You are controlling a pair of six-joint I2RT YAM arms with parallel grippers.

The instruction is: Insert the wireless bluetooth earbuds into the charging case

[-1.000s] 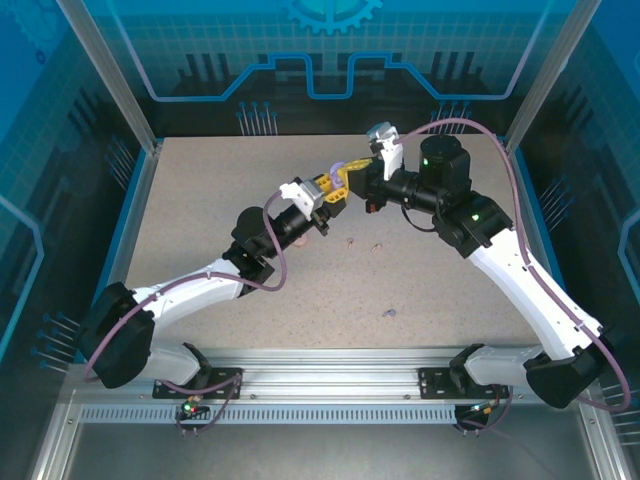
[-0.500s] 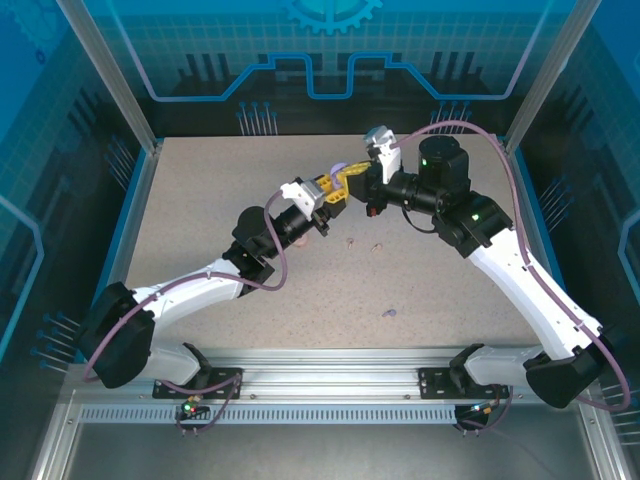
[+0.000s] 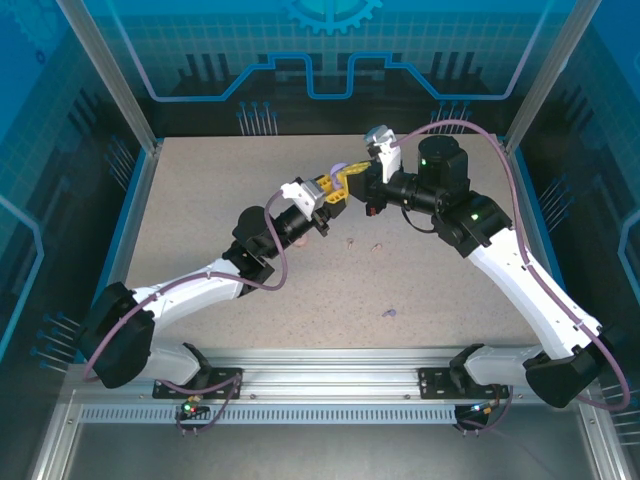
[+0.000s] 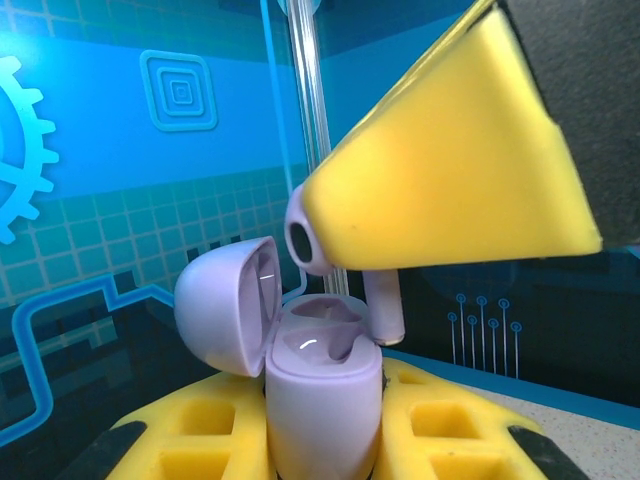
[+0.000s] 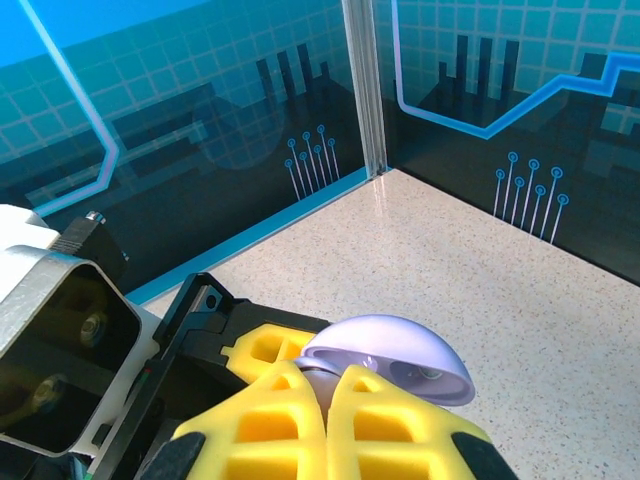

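My left gripper (image 4: 325,445) is shut on the lilac charging case (image 4: 322,400), which stands upright with its lid (image 4: 222,305) swung open to the left. My right gripper (image 5: 328,400) is shut on a lilac earbud (image 4: 385,305). The bud hangs just above the case's right-hand slot with its stem pointing down and not touching. In the right wrist view a sliver of the bud (image 5: 320,372) shows between the yellow fingers, with the open lid (image 5: 395,350) just beyond. In the top view both grippers meet above mid-table, the left gripper (image 3: 335,186) and the right gripper (image 3: 358,178).
Three tiny earbuds lie loose on the speckled table (image 3: 200,220): one (image 3: 349,240), another (image 3: 376,247), and a third (image 3: 389,314) nearer the front. A pinkish round thing (image 3: 300,232) sits partly hidden under the left wrist. Blue glass walls enclose the table.
My right gripper has edged a little down toward the case with the earbud. The left arm and the case have stayed still.
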